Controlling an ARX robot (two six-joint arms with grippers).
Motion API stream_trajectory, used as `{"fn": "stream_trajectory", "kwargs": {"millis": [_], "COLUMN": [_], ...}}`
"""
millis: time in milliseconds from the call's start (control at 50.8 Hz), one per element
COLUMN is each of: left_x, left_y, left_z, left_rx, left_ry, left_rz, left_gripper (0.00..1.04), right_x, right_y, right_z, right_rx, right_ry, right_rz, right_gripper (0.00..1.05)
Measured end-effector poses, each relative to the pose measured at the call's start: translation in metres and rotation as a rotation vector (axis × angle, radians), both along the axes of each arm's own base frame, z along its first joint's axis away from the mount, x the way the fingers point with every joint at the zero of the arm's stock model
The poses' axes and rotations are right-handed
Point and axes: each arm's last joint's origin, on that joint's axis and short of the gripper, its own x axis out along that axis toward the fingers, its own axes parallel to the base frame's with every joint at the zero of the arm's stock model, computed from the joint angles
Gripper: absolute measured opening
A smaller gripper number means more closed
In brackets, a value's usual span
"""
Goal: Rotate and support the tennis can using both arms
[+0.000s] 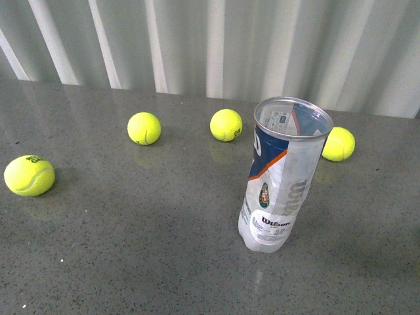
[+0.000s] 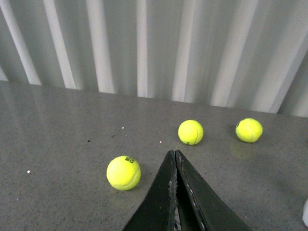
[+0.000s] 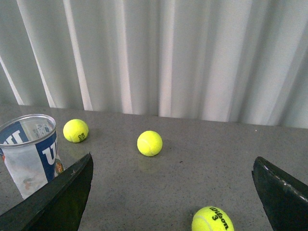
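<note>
The tennis can stands upright on the grey table, open silver rim up, leaning slightly, with its Wilson label facing me. Neither arm shows in the front view. In the right wrist view the can rises just beyond one black finger of my right gripper. That gripper is open wide, with nothing between its fingers and no contact with the can. My left gripper is shut, its two fingers pressed together over bare table and holding nothing. A white sliver at the left wrist view's edge may be the can's base.
Several yellow tennis balls lie loose on the table: one at the far left, two at the back, one behind the can. A ball lies beyond the right fingers. A white corrugated wall closes the back.
</note>
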Motion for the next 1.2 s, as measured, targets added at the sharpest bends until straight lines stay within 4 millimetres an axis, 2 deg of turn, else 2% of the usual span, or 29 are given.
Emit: {"fn": "stream_trajectory", "kwargs": {"millis": [964, 1082, 1200], "left_x": [-0.024, -0.035, -0.035], "left_y": [0.000, 0.000, 0.000], "left_z": [0.003, -0.001, 0.000], "left_rx": [-0.001, -0.001, -0.001], "left_ry": [-0.018, -0.005, -0.012], "left_rz": [-0.003, -0.004, -0.003], "left_gripper": [0.04, 0.04, 0.04], "right_x": [0.000, 0.000, 0.000], "right_y": [0.000, 0.000, 0.000], "right_z": [0.000, 0.000, 0.000], "right_rx": [0.000, 0.000, 0.000], "right_ry": [0.000, 0.000, 0.000], "right_rz": [0.000, 0.000, 0.000], "right_gripper": [0.98, 0.98, 0.98]}}
